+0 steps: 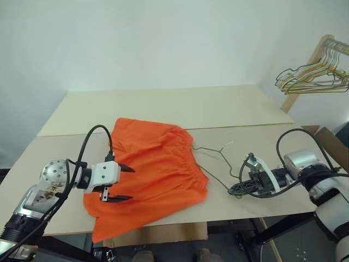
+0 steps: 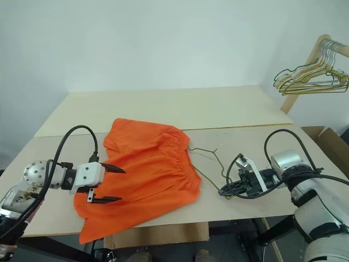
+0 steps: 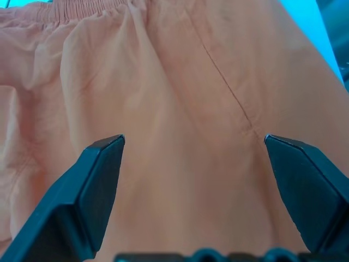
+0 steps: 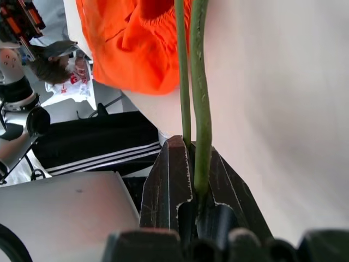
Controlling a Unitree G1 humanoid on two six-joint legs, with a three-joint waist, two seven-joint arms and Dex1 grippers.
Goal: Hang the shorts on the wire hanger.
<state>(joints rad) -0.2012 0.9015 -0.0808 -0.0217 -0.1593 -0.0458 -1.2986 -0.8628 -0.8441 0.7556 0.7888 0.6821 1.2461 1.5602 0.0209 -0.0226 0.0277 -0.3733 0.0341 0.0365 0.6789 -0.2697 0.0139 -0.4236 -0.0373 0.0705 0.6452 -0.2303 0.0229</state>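
The orange shorts lie spread on the table, waistband toward the right, with one lower corner drooping over the front edge. My left gripper hovers open just over their left part; in the left wrist view its fingers straddle bare orange fabric. The thin dark green wire hanger lies flat to the right of the waistband, its left end reaching under the fabric. My right gripper is shut on the hanger's near corner, and the right wrist view shows the wire pinched between its fingers.
The pale wooden table has a seam across its middle. A bunch of pale gold and grey hangers hangs on a wooden rack at the far right. A cardboard box stands past the table's right end.
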